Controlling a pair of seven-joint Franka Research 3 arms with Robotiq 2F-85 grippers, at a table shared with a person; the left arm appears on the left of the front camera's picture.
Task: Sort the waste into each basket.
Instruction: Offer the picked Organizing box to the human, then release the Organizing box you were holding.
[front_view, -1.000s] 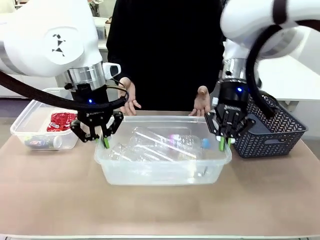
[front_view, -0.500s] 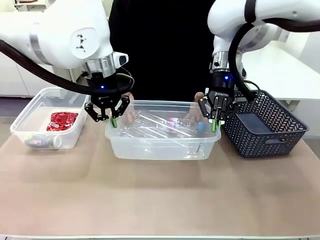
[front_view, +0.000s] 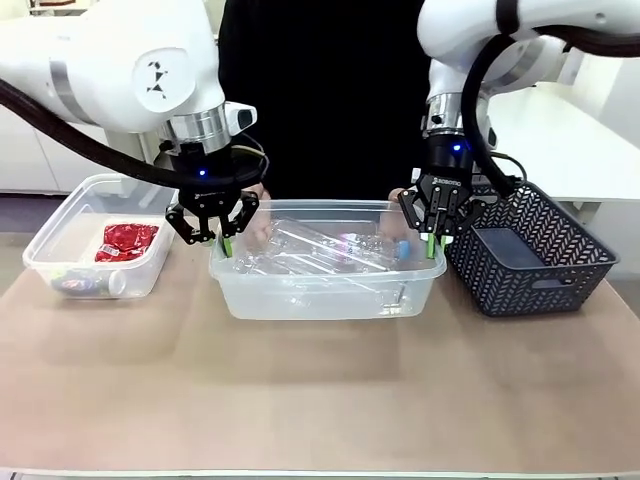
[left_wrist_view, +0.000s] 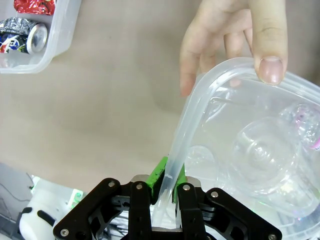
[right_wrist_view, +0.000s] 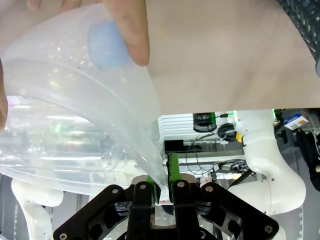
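Left wrist view: the left gripper (left_wrist_view: 167, 182) fingers are clamping tight on the rim of the middle clear tub (left_wrist_view: 200, 120), and in the right wrist view the right gripper (right_wrist_view: 161, 186) fingers are pinching the same tub's opposite rim. Front view: both grippers are gripping the tub's ends while it is holding crushed clear bottles (front_view: 320, 250) above the tabletop (front_view: 320, 390), with the person's hands (front_view: 257, 212) touching its far edge. The second clear tub (front_view: 60, 235) is sitting at left with the red wrapper (front_view: 124, 241) and a can (left_wrist_view: 22, 37) inside, and the dark lattice basket (front_view: 540, 265) is sitting at right.
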